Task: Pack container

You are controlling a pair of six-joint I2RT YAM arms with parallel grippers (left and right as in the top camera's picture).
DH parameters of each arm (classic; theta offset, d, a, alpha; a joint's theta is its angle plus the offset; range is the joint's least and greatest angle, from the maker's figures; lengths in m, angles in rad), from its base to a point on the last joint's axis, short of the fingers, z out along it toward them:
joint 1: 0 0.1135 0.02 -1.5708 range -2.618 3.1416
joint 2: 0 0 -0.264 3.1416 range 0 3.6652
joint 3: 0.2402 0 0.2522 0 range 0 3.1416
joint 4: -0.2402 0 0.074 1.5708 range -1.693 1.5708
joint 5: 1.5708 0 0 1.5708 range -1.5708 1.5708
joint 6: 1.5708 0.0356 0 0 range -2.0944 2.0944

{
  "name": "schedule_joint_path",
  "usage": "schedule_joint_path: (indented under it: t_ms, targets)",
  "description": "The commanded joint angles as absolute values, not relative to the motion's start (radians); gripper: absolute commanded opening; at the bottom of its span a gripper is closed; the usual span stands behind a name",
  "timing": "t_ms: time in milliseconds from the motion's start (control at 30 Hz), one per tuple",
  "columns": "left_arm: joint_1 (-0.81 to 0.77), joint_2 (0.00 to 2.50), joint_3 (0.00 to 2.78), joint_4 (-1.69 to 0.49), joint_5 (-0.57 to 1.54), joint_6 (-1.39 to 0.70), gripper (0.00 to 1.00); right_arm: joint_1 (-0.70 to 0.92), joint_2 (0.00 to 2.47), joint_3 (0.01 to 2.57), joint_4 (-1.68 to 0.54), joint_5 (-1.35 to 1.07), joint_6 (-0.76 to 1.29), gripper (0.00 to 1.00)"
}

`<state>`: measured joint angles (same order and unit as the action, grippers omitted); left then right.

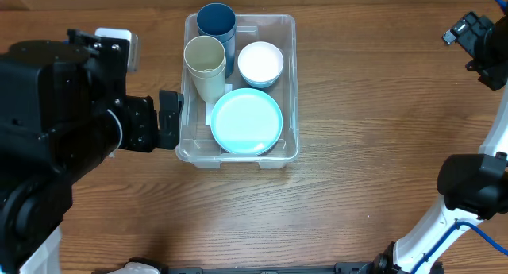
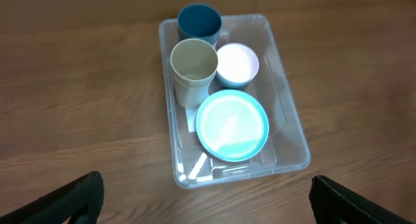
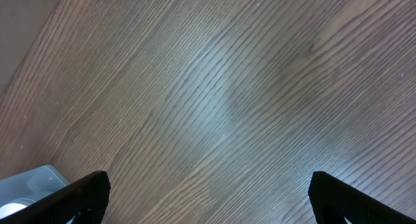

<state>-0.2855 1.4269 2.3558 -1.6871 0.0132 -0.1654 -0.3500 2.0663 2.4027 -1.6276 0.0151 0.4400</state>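
Left gripper (image 1: 169,119) and right gripper (image 1: 474,37) over a wooden table (image 1: 357,187): I am hovering the left one just beside the left wall of the large clear rectangular plastic container (image 1: 294,83). Its jaws are standing released and wide apart. In the left wrist view my two dark fingertips (image 2: 78,198) are showing at the bottom corners, with the container between them.

The container is sitting on the far half of the table, near its middle, and it is holding four pieces of tableware. A dark blue plastic cup (image 1: 216,21) is standing upright in the far left corner. A beige plastic cup (image 1: 205,61) is standing right in front of it. A white round bowl (image 1: 260,62) is resting to the right of the cups. A light turquoise round plate (image 1: 246,121) is filling the near end.

I am holding the right gripper up by the table's far right edge, well apart from the container. Its jaws are likewise released and spread. Its wrist camera is taking in mostly wood grain between the fingertips (image 3: 81,195), with what looks like a pale corner of the container (image 3: 32,182) peeping in at the lower left
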Motion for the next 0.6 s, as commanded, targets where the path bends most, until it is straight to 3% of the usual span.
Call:
schedule_joint_path:
  t_ms: [0, 167, 333, 567]
  targets:
    - [-0.281, 1.401, 2.255, -1.689, -0.001, -0.109, 1.0, -0.347, 2.054, 2.423, -1.626, 0.024, 0.439, 1.0]
    - [-0.226, 1.179, 1.866, -1.65, -0.013, -0.101, 1.0, -0.347, 2.054, 2.423, -1.626, 0.024, 0.439, 1.0]
    - [-0.078, 0.787, 1.383, -1.175, 0.092, -0.101, 1.0, -0.347, 2.054, 2.423, -1.626, 0.024, 0.439, 1.0]
    - [-0.028, 0.39, 0.73, -0.518, 0.164, -0.101, 1.0, -0.347, 2.054, 2.423, -1.626, 0.024, 0.439, 1.0]
